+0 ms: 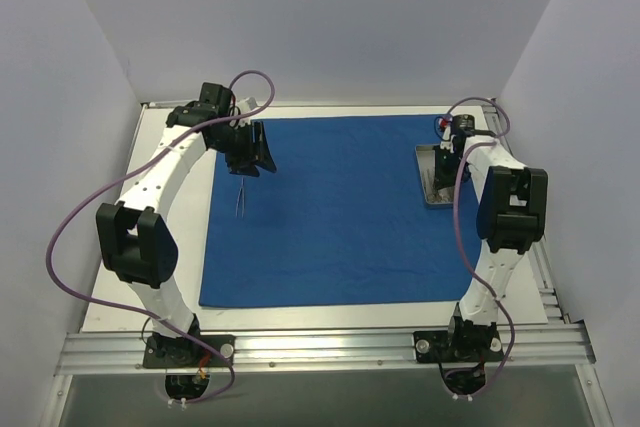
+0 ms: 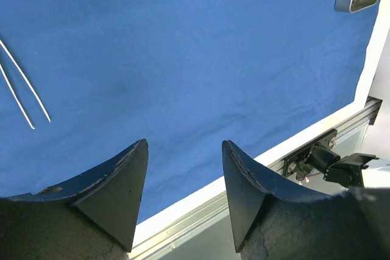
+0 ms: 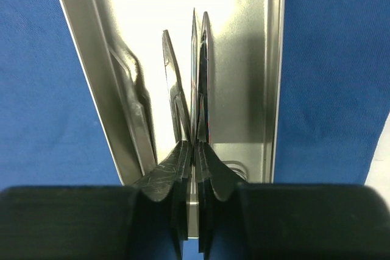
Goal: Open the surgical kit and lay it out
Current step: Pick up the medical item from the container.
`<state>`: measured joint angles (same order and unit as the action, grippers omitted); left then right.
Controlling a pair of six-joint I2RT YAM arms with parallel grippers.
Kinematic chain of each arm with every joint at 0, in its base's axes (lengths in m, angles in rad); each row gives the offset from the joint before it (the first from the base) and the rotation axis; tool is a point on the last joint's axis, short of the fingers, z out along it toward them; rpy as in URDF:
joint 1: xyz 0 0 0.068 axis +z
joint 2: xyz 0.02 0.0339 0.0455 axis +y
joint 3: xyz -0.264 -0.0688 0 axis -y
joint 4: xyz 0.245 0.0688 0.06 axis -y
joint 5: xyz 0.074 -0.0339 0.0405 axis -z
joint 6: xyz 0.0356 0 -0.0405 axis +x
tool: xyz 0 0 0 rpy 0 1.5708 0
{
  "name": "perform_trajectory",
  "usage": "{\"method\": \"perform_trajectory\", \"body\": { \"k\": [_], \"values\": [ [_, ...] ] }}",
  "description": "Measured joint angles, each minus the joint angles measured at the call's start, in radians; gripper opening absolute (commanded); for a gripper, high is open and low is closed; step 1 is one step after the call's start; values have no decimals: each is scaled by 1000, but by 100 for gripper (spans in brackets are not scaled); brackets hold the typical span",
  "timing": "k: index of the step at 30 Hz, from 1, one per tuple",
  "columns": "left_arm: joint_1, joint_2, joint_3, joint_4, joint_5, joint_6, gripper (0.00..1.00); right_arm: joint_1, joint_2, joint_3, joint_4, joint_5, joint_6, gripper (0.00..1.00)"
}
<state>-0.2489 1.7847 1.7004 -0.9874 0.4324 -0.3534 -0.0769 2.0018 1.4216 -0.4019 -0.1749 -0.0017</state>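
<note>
Now the left tool (image 1: pixel 248 159) hangs with its fingers apart above the blue cloth wrap (image 1: pixel 340 217), spread flat on the bench (image 1: pixel 350 315). The tweezers (image 1: pixel 240 202) lie well away from its fingertips. Inside the steel tray (image 1: pixel 432 195), the right tool (image 3: pixel 194 144) is clamped on thin silver forceps (image 3: pixel 200 65).

- cloth (image 1: pixel 340 217): 1, blue
- tweezers (image 1: pixel 240 199): 1 pair, on cloth
- tray (image 1: pixel 421 172): 1, steel
- pinched tool (image 3: pixel 200 71): 1, between right gripper's fingers
- loose tools (image 3: pixel 172 83): 2 seen in tray; they overlap, count could be off
- arms: 2, left arm (image 1: pixel 165 177), right arm (image 1: pixel 505 207)
- grippers: 2, left gripper (image 2: pixel 184 145), right gripper (image 3: pixel 194 150)
- fingers per gripper: 2
- purple cables (image 1: pixel 70 237): 2, one per arm
</note>
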Motion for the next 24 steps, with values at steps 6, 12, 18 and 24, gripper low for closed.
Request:
{"method": "perform_trajectory", "body": {
  "k": [6,12,18,24],
  "values": [
    [0,14,8,1,3,-1,61,0,0,10,-18,16,-3,0],
    [0,30,8,2,9,-4,61,1,-19,50,-69,20,-3,0],
    [0,29,5,35,85,-11,62,21,-122,87,-85,-149,-36,0],
    [-5,-10,-28,103,230,-3,63,164,-190,83,-27,-533,-86,0]
  ]
}}
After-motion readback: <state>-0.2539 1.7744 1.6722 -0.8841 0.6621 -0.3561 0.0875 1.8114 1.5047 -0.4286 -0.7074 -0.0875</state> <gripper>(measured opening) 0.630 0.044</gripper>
